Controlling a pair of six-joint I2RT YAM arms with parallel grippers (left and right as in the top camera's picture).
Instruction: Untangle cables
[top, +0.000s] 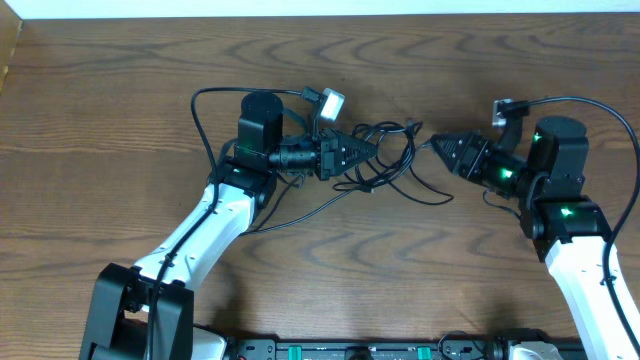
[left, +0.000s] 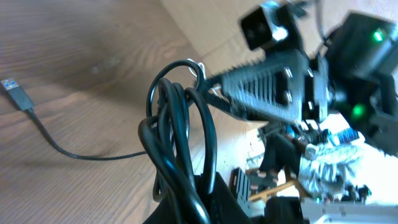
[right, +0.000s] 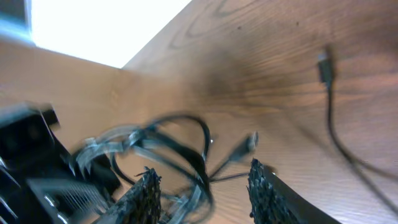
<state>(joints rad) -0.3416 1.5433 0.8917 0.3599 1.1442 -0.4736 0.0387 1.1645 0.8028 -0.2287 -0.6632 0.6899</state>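
Note:
The cables (top: 392, 160) lie as a loose black tangle at the table's middle, between my two grippers. My left gripper (top: 370, 148) points right and is shut on the cables; in the left wrist view black loops (left: 180, 124) rise out of its jaws. One strand runs off to a small plug (left: 15, 92) in the air. My right gripper (top: 437, 147) points left at the tangle's right edge. Its fingers (right: 146, 193) stand apart, open, with blurred cable loops (right: 193, 155) just beyond the tips. No white cord shows.
The brown wooden table (top: 130, 80) fills the view. A loose cable end with a plug (right: 323, 65) hangs in the air by the tangle. Thick black robot wires (top: 200, 110) arc over each arm. The table's far edge (top: 320, 12) is at the top.

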